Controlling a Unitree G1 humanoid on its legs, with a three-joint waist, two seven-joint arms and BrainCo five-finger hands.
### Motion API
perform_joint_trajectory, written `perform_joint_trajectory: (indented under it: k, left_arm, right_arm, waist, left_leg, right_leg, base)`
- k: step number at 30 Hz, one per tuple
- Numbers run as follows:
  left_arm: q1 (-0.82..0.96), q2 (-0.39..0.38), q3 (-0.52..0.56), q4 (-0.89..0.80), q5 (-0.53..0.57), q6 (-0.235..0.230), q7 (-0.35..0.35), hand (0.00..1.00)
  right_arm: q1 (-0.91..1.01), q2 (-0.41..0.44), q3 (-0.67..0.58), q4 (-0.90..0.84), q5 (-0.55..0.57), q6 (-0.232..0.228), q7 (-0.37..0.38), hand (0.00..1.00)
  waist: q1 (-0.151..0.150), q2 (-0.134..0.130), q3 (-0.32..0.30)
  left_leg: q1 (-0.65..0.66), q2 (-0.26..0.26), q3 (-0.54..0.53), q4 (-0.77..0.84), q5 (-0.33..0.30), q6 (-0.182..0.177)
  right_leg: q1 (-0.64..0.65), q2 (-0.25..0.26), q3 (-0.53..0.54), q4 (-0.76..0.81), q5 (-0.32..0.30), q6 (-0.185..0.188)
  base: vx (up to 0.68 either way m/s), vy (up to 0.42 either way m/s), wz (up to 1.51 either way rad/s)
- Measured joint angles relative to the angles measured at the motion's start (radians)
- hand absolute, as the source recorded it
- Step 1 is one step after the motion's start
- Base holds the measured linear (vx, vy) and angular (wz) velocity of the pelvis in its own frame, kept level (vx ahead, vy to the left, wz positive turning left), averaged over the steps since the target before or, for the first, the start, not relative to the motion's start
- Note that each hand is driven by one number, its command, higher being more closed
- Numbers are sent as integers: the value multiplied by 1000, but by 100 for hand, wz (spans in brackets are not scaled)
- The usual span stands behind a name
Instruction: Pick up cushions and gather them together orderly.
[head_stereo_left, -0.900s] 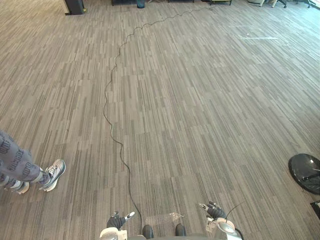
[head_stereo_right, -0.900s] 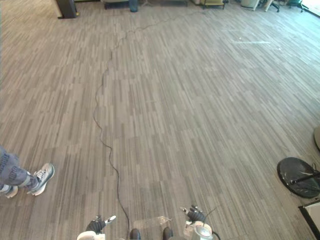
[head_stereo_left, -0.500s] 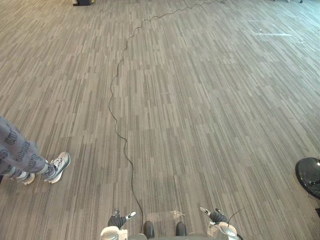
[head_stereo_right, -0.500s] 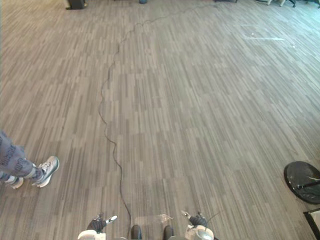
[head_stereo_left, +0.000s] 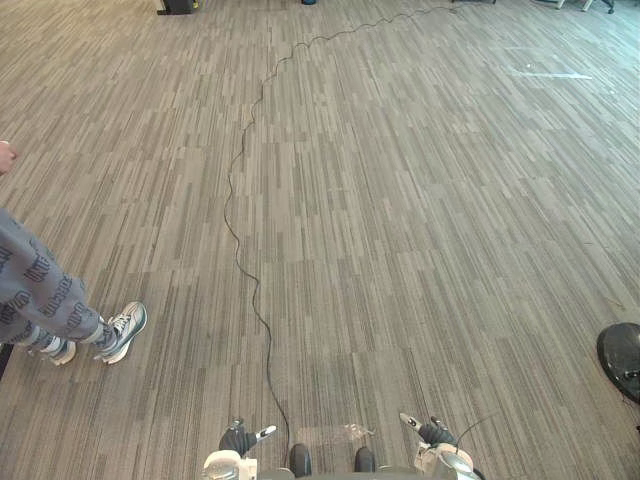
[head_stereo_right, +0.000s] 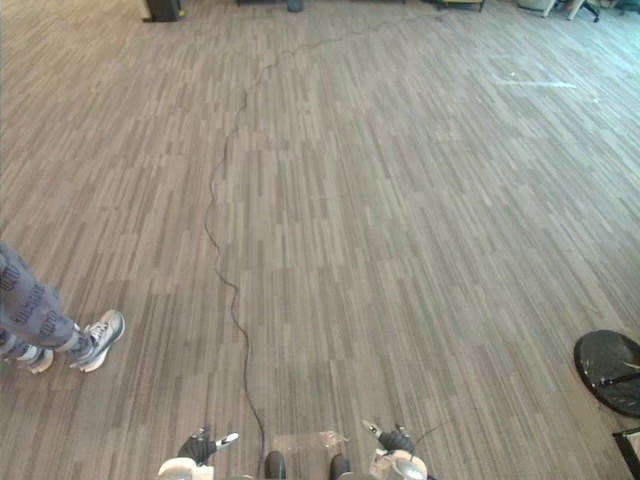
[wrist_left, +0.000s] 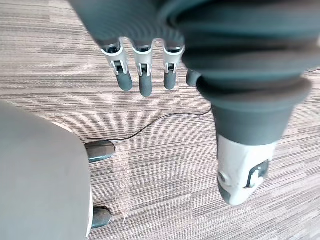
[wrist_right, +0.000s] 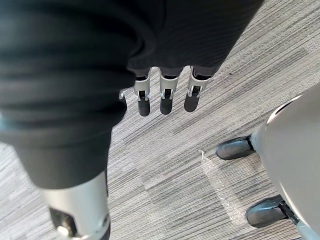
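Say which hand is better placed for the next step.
Neither clearly. The left hand and the right hand both hang open and empty above the carpet, level at the robot's sides. A person stands on the left, so the right probably has freer room.

Using the scrap of tape (head_stereo_left: 345, 432) stuck on the carpet (head_stereo_left: 420, 200) as the marker: the robot's left hand (head_stereo_left: 238, 440) hangs just to the left of it and the right hand (head_stereo_left: 435, 433) just to the right, so the tape sits between them. Further left of the tape, well apart, a person's shoes (head_stereo_left: 122, 330) stand on the carpet. Way off to the tape's right there's a stand's base plate (head_stereo_right: 610, 372) on the floor. Far ahead of the tape and over to the left, a boxy stand (head_stereo_right: 162, 10) sits at the back of the room.
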Motion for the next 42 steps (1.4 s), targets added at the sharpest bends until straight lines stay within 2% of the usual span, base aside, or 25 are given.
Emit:
perform_joint_trajectory:
  k: [14, 16, 17, 19, 20, 22, 23, 24, 25, 26, 28, 30, 31, 32, 33, 34, 35, 36, 37, 38, 39, 40, 41, 42]
  left_arm:
    - [-14, 6, -18, 9, 0, 1, -2, 0]
    - [-18, 5, -18, 8, 0, 1, -3, 0]
    - [-19, 5, -14, 6, -1, 1, -2, 0]
    - [-19, 6, 5, -3, -5, 2, -3, 0]
    - [-19, 7, 32, -14, -17, 2, -3, 0]
    - [-16, -13, 87, -43, -21, 3, -4, 0]
    - [-15, -26, 109, -61, -21, 3, -4, 0]
    - [-16, -35, 143, -90, -22, 3, -3, 0]
    - [-15, -38, 156, -110, -22, 0, -3, 0]
    - [-5, -44, 161, -130, -30, -1, -2, 0]
    - [3, -44, 160, -144, -40, -1, -4, 0]
    - [2, -51, 161, -160, -41, -2, -5, 0]
    - [0, -51, 160, -163, -42, -4, -5, 0]
    - [-3, -53, 158, -168, -44, -13, -5, 0]
    - [-7, -50, 156, -166, -47, -18, -2, 0]
    - [-10, -50, 157, -166, -47, -18, -1, 0]
    - [-12, -48, 159, -159, -46, -19, 0, 0]
    - [-15, -42, 157, -155, -45, -16, 0, 0]
    - [-20, -31, 124, -149, -38, -11, 1, 0]
    - [-16, -30, 101, -148, -37, -8, 1, 0]
    - [-23, -31, 74, -144, -35, 1, 0, 0]
    - [-29, -30, 66, -138, -34, 1, 0, 0]
    - [-40, -34, 56, -134, -35, 2, 1, 0]
    - [-52, -44, 52, -133, -38, 1, 1, 0]
  right_arm:
    - [7, -3, 0, -6, 18, -7, 11, 0]
    - [5, -8, -1, -10, 17, -7, 11, 0]
    - [3, -10, -2, -14, 17, -7, 11, 0]
    - [3, -9, -2, -14, 18, -8, 12, 0]
    - [4, -6, -4, -16, 18, -8, 12, 0]
    - [21, 1, -31, -48, 23, -7, 12, 0]
    - [33, 2, -35, -68, 36, -8, 13, 0]
    - [48, 5, -40, -100, 38, -8, 11, 0]
    - [50, 8, -40, -118, 38, -7, 9, 0]
    - [62, 11, -38, -133, 40, -7, 7, 0]
    - [60, -2, -36, -133, 44, -6, 5, 0]
    - [47, -4, -35, -136, 47, -7, -2, 0]
    - [36, -3, -35, -135, 47, -7, -2, 0]
    - [31, -1, -35, -130, 47, -8, -3, 0]
    - [32, 8, -33, -130, 47, -7, -3, 0]
    - [29, 15, -33, -132, 45, -7, 0, 0]
    - [29, 40, -35, -134, 42, -8, 1, 0]
    - [32, 52, -35, -131, 38, -6, 2, 0]
    - [37, 64, -37, -134, 35, -6, 5, 0]
    - [39, 64, -37, -139, 35, -7, 8, 0]
    - [48, 63, -22, -155, 35, -7, 12, 0]
    - [53, 62, -12, -161, 34, -6, 14, 0]
    - [53, 62, -6, -186, 34, -10, 15, 0]
    - [55, 62, -3, -207, 34, -10, 15, 0]
  waist:
    - [-1, 0, 4]
    - [-1, 4, 13]
    - [-1, 4, 24]
    - [0, -5, 31]
    - [2, -15, 42]
    - [6, -13, 49]
    - [7, -8, 55]
    - [13, 2, 68]
    - [17, 4, 77]
    - [21, 5, 78]
    - [24, 11, 78]
    - [31, 8, 78]
    - [37, 6, 77]
    - [55, -5, 73]
    - [61, -26, 47]
    - [59, -26, 43]
    - [59, -33, 41]
    - [61, -41, 39]
    - [65, -51, 43]
    - [64, -44, 44]
    - [61, -39, 52]
    - [56, -37, 57]
    - [46, -42, 54]
    - [28, -41, 55]
  left_leg:
    - [-17, 0, -2, 0, -6, -3]
    - [-28, 3, 0, 6, -9, -7]
    - [-25, 6, 1, 7, -13, -13]
    - [-40, 9, 11, 52, -46, -21]
    - [-83, 18, 26, 174, -110, -28]
    - [-173, 60, 83, 414, -200, -36]
    - [-209, 84, 111, 512, -221, -35]
    - [-271, 133, 153, 693, -236, -33]
    - [-328, 176, 181, 838, -225, -33]
    - [-377, 221, 205, 901, -266, -14]
    - [-415, 252, 216, 838, -282, -19]
    - [-459, 239, 218, 715, -253, -39]
    - [-479, 222, 217, 622, -207, -50]
    - [-478, 189, 212, 532, -89, -46]
    - [-476, 153, 232, 529, -100, -2]
    - [-477, 154, 243, 537, -113, 17]
    - [-468, 155, 246, 570, -140, 36]
    - [-444, 151, 253, 570, -150, 43]
    - [-362, 144, 270, 547, -180, 41]
    - [-296, 144, 270, 515, -213, 24]
    - [-183, 138, 275, 453, -265, 3]
    - [-155, 133, 275, 443, -271, 5]
    - [-94, 128, 280, 417, -287, 3]
    - [-23, 128, 285, 375, -296, -2]
  right_leg:
    - [-10, 1, -4, -13, -3, -5]
    - [-42, 1, -3, 30, -28, -10]
    - [-64, 0, -2, 85, -60, -12]
    - [-93, -7, 1, 158, -106, -20]
    - [-100, -14, 2, 204, -135, -24]
    - [-101, -11, -5, 253, -171, -29]
    - [-97, -7, -8, 266, -182, -32]
    - [-79, 0, -17, 286, -205, -42]
    - [-65, 2, -19, 293, -228, -51]
    - [-54, 2, -21, 311, -269, -66]
    - [-25, -9, -22, 308, -296, -53]
    - [1, -37, -22, 277, -307, -36]
    - [14, -56, -23, 255, -307, -25]
    - [37, -90, -14, 217, -311, -5]
    - [40, -119, 3, 205, -293, 4]
    - [36, -125, 4, 208, -274, 8]
    - [32, -139, 15, 239, -214, 34]
    - [31, -143, 23, 278, -184, 42]
    - [-14, -152, 41, 446, -124, 52]
    - [-69, -155, 54, 605, -64, 58]
    - [-182, -172, 72, 891, 44, 57]
    - [-226, -177, 83, 983, 23, 53]
    - [-307, -177, 79, 1107, -30, 33]
    - [-391, -172, 37, 1158, -89, 12]
  base:
    - [-8, -9, 0]
    - [25, -8, 0]
    - [73, -11, -3]
    - [85, -24, -2]
    - [83, -50, 0]
    - [76, -91, 4]
    - [64, -88, 11]
    - [69, -59, 12]
    - [98, -16, 12]
    - [126, 2, 10]
    - [242, 79, 13]
    - [301, 139, 8]
    - [437, 270, -18]
    - [669, 358, -25]
    - [521, 273, -22]
    - [502, 228, -10]
    - [517, 261, -8]
    - [757, 369, -30]
    - [721, 335, -45]
    - [582, 258, -65]
    - [444, 190, -44]
    - [403, 119, -24]
    - [497, 114, -2]
    - [612, 102, -4]
